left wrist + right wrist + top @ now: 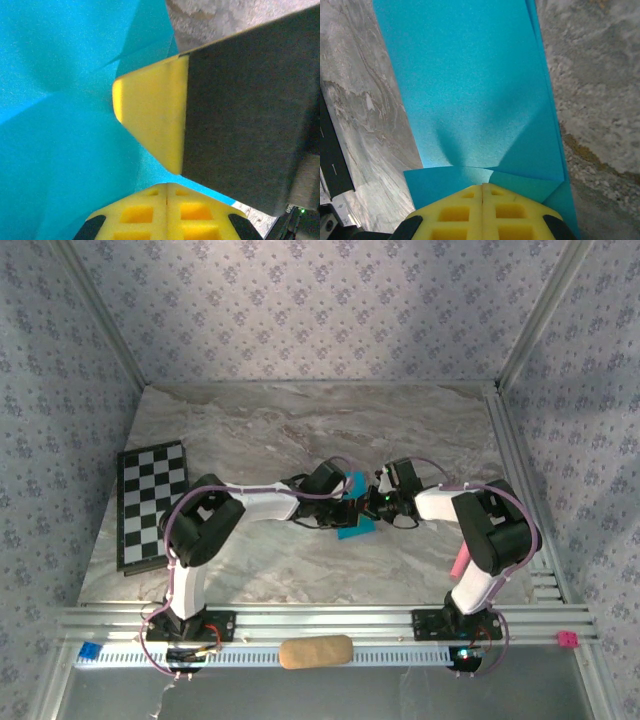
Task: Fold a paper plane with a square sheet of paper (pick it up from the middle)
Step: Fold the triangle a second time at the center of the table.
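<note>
Top view: the paper [357,529] lies mid-worktop [300,430], between the left claw [338,490] and the right claw [380,502].
Left wrist: the left claw [166,189] is together, with the creased turquoise paper [60,125] just beyond its tips. The right claw [150,120] has its tip on the paper.
Right wrist: the right claw [482,189] is together, at the paper's [470,90] folded flaps.

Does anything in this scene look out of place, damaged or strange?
Nothing looks damaged. The turquoise paper is creased, which fits folding. Only the tan block seems misplaced: it lies on the front rail, off the marble table.
</note>
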